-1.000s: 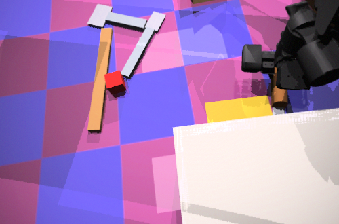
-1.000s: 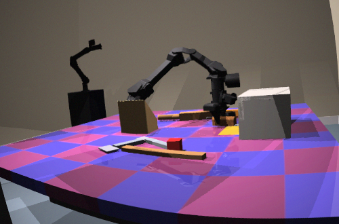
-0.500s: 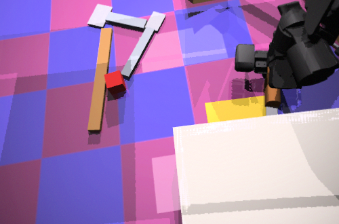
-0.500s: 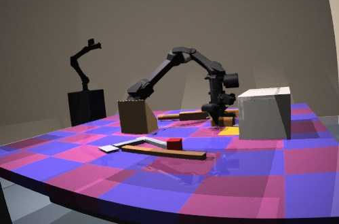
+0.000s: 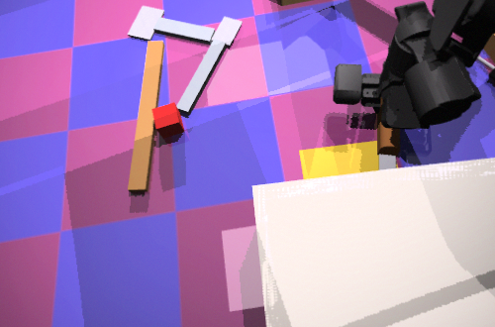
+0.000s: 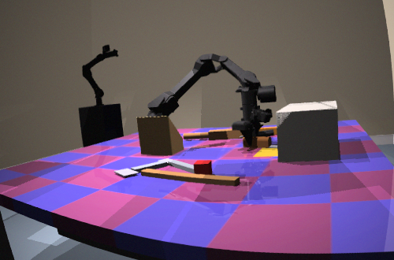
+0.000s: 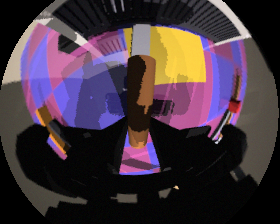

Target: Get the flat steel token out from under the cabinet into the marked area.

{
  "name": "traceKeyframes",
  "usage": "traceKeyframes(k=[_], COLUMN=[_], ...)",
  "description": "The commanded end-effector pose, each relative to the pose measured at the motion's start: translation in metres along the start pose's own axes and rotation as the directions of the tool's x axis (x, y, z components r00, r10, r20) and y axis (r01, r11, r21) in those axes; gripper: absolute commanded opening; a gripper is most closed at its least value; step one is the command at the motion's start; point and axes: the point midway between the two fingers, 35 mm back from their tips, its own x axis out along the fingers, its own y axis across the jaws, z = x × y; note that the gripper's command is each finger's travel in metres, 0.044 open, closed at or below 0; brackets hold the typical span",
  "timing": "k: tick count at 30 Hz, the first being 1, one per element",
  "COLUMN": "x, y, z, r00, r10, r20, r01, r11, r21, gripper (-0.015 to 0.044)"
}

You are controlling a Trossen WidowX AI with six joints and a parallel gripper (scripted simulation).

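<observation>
No steel token could be made out in any view; it was presumably still to be fetched from beneath the cabinet [image 5: 371, 238] [image 6: 307, 134] [image 7: 241, 41], though its exact place could not be told. And there, just ahead of the dark vent slots [image 7: 195, 22], a grey blade [image 5: 387, 162] [image 6: 273, 146] [image 7: 141, 40] was pointed inward, over one side of the yellow marked area [image 5: 337, 161] [image 6: 265, 152] [image 7: 182, 55]! Whether its tip had been slid under could not be seen.

Behind it, the brown handle [image 5: 388, 139] [image 6: 263, 142] [image 7: 145, 90] was gripped firmly between the fingers of the end effector [image 5: 388, 109] [image 6: 252, 138] [image 7: 138, 118], held low over the tabletop [image 5: 213, 163] [image 6: 276, 228] [image 7: 90, 107]. The step in hand was judged to be the reach-in, with the token's retrieval not yet done.

A careful line-up with the token was called for next, the blade to be passed beyond it, then drawn back. Too shallow a reach, and the token might be pushed deeper! Well apart, the red cube [image 5: 168, 120] [image 6: 202, 167] [image 7: 234, 106] and the long wooden bar [image 5: 146, 119] [image 6: 189, 176] were left unused.
</observation>
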Motion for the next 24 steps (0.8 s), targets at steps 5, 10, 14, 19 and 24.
traceKeyframes(k=[5,10,14,19,24], x=[0.001,0.001,0.001,0.001,0.001], y=[-0.013,-0.018,-0.021,-0.022,-0.021], z=[0.0,0.0,0.0,0.0,-0.001], r00=[1.0,1.0,1.0,1.0,1.0], r10=[-0.01,-0.01,-0.01,-0.01,-0.01], r20=[0.0,0.0,0.0,0.0,0.0], r01=[0.01,0.01,0.01,0.01,0.01], r11=[1.0,1.0,1.0,1.0,1.0], r21=[0.005,0.005,0.005,0.005,0.005], gripper=[0.0,0.0,0.0,0.0,0.0])
